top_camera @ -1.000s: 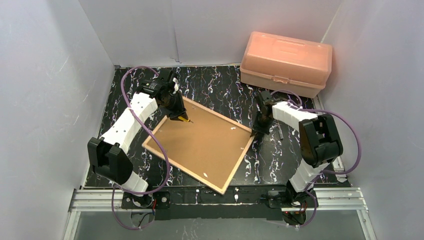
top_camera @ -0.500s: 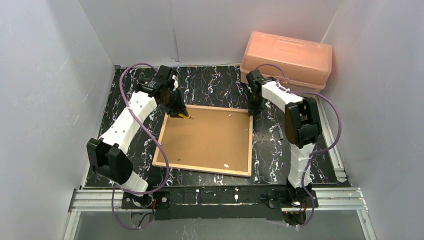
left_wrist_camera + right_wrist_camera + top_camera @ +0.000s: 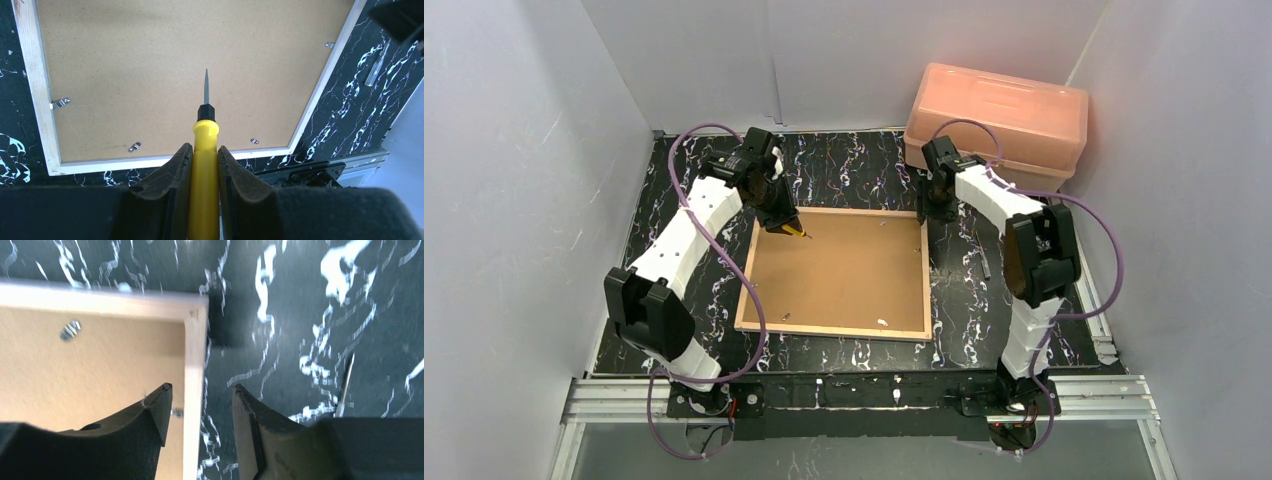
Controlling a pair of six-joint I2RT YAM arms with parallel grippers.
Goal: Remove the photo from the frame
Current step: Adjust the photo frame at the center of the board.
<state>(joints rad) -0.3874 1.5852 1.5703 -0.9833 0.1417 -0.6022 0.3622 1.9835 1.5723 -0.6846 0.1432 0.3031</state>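
Frame [image 3: 834, 331] swung square, right tool [image 3: 201, 386] now open astride its rail, left tool [image 3: 204, 146] gripping screwdriver [image 3: 205, 131]: clips [image 3: 134, 146] likely next.

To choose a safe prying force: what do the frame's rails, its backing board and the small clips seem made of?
The frame rails: probably bare pale wood, matte, with a joint line at the corner. The backing board: seemingly brown fibreboard or hardboard, flat, matte, without grain. The clips: likely metal, judged by their silvery shine.
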